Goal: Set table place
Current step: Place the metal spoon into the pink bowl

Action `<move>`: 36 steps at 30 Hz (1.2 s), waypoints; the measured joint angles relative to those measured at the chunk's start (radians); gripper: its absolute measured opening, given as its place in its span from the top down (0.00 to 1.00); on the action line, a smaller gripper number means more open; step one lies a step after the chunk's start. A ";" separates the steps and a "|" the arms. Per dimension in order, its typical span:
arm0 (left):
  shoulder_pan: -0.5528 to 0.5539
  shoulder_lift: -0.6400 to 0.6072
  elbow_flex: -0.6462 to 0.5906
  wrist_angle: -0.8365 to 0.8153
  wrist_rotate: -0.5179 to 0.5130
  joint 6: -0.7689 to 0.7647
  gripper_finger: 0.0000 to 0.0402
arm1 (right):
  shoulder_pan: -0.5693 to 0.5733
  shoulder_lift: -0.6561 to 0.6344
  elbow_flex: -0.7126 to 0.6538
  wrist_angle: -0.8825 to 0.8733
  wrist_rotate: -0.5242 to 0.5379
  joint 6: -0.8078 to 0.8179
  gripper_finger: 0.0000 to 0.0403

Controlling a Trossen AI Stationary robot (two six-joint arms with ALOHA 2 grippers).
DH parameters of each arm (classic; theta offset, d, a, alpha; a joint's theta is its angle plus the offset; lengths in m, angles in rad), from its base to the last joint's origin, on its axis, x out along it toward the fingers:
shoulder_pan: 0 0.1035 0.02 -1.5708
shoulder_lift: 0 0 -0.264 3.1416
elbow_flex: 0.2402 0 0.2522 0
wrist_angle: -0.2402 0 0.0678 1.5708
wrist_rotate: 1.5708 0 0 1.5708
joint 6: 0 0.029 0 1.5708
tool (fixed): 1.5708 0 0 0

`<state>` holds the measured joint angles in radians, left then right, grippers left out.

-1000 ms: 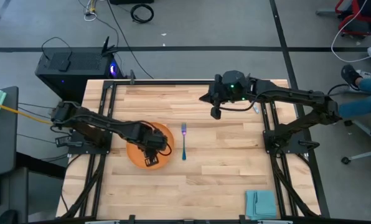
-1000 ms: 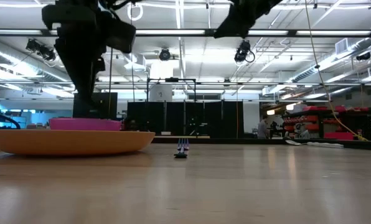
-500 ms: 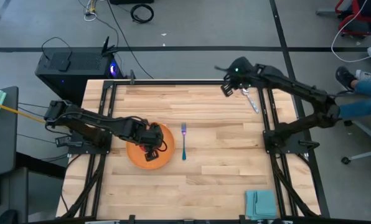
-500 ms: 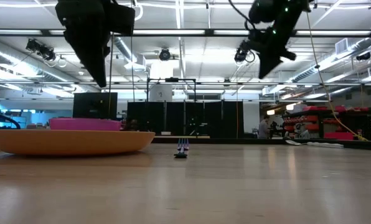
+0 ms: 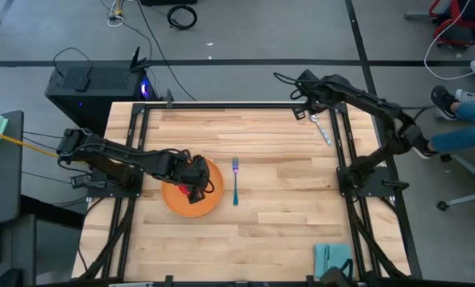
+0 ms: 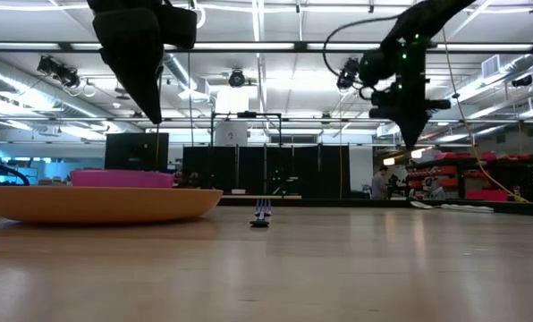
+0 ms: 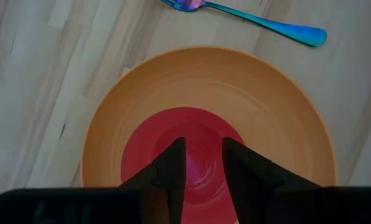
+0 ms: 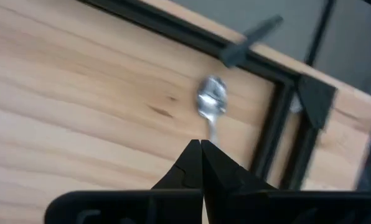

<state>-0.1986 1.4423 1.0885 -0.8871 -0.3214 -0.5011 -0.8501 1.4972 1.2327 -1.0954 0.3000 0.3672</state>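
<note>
Both claws I see clearly: left claw (image 7: 203, 163) slightly parted above small pink-red cup (image 7: 188, 149) on round orange plate (image 7: 297, 124); right claw (image 8: 201, 155) pressed together near silver spoon (image 8: 211, 102).

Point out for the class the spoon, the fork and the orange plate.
spoon (image 8: 211, 99): right wrist view, on its bowl.
fork (image 5: 236, 185): high view, on the blue handle.
orange plate (image 7: 285, 118): left wrist view, on its bare inner rim.
</note>
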 joint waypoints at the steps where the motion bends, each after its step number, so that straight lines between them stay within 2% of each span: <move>1: 0.000 0.000 0.000 0.000 0.000 0.000 0.71 | -0.008 0.016 0.000 -0.014 0.010 0.013 1.00; 8: 0.000 0.001 0.000 0.001 0.000 -0.001 0.71 | -0.033 0.124 0.000 -0.034 0.014 -0.024 0.97; 13: 0.000 0.001 0.000 0.002 0.000 -0.003 0.72 | -0.044 0.175 0.000 -0.034 0.014 0.012 0.93; 27: -0.002 0.001 0.000 0.053 0.000 -0.003 0.71 | -0.131 0.319 0.000 -0.066 0.003 -0.027 0.72; 36: -0.002 0.001 0.000 0.076 0.000 -0.003 0.71 | -0.169 0.390 0.000 -0.066 -0.075 -0.071 0.71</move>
<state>-0.2008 1.4437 1.0889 -0.8114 -0.3218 -0.5037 -1.0189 1.8871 1.2331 -1.1610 0.2248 0.2961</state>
